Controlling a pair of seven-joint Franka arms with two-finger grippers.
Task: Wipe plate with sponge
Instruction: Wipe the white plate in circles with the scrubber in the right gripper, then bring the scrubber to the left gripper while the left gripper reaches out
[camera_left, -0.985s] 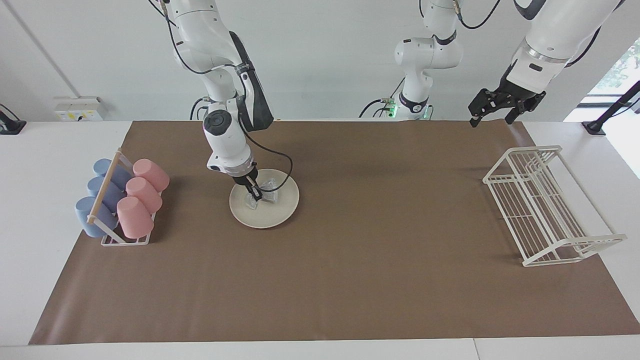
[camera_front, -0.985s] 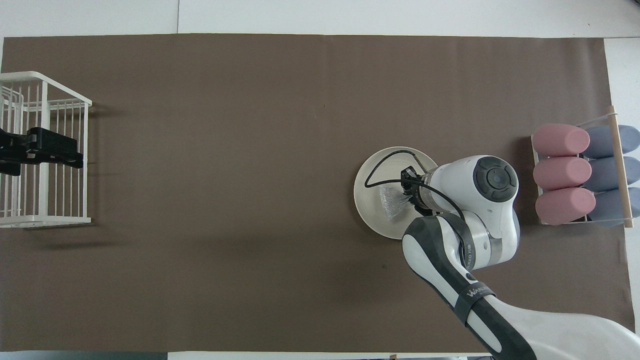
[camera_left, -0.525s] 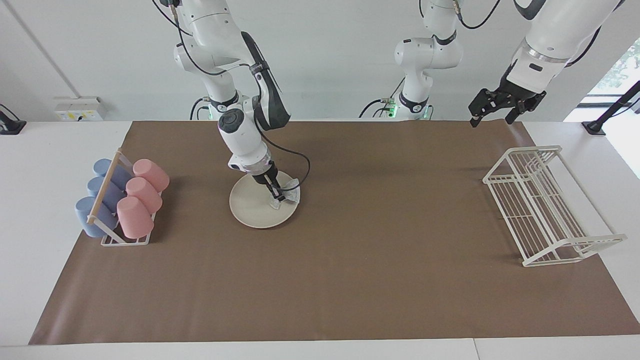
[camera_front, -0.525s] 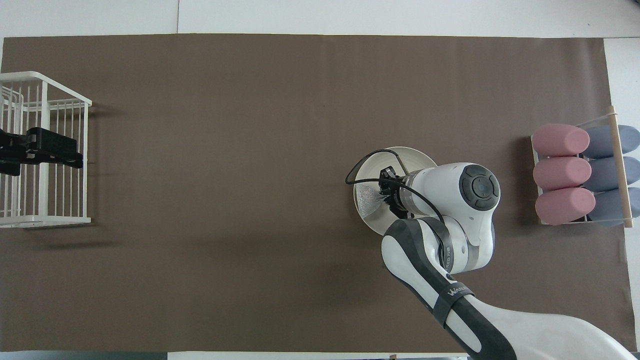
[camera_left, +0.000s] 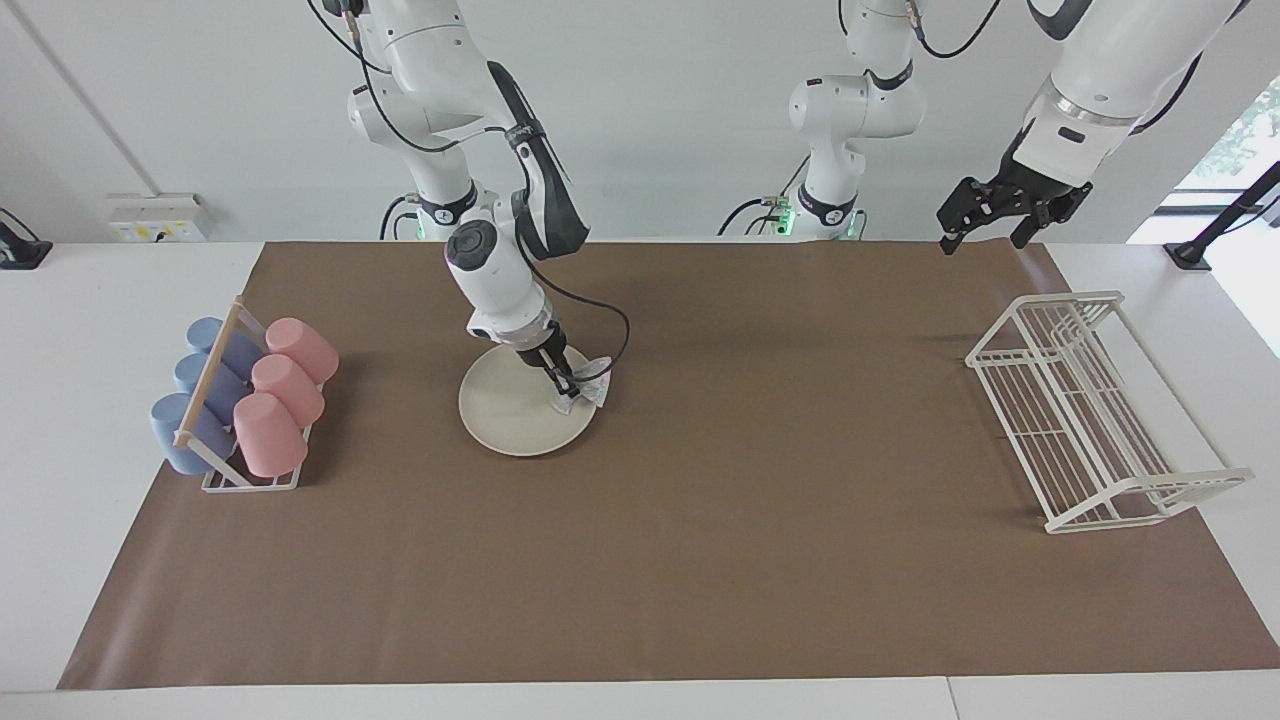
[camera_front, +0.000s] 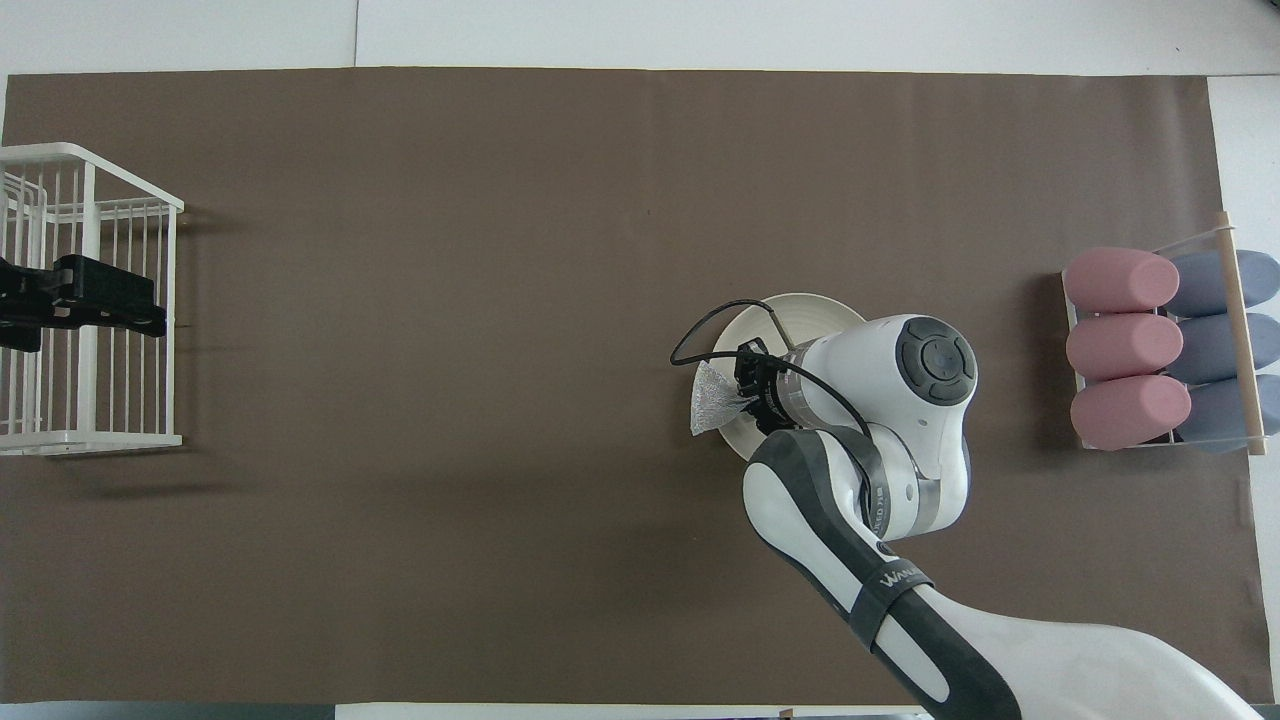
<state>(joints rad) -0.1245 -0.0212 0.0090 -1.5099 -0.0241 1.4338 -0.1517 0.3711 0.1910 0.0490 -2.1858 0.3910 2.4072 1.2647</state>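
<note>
Since a second ago the right gripper (camera_left: 566, 383) has dragged the sponge (camera_left: 588, 392) from the middle of the plate (camera_left: 510, 410) out to the rim toward the left arm's end of the table, where the pad now overhangs the edge onto the brown mat (camera_left: 700, 520).

Going across the facing view, a cup rack (camera_left: 235, 410) with blue and pink cups sits at the right arm's end of the table. Beside it lies the plate, with the right gripper's fingers pinched on the sponge's top, pressing it down on the rim. A white wire dish rack (camera_left: 1090, 410) stands at the left arm's end. Above it the left gripper (camera_left: 985, 222) waits, fingers spread and holding nothing.

The sponge looks soft and light; it bunches under the fingers, so a pinch at its crown seems right, with light downward pressure. The plate seems stiff, smooth and unheld, so a hard sideways push could slide it on the mat.
</note>
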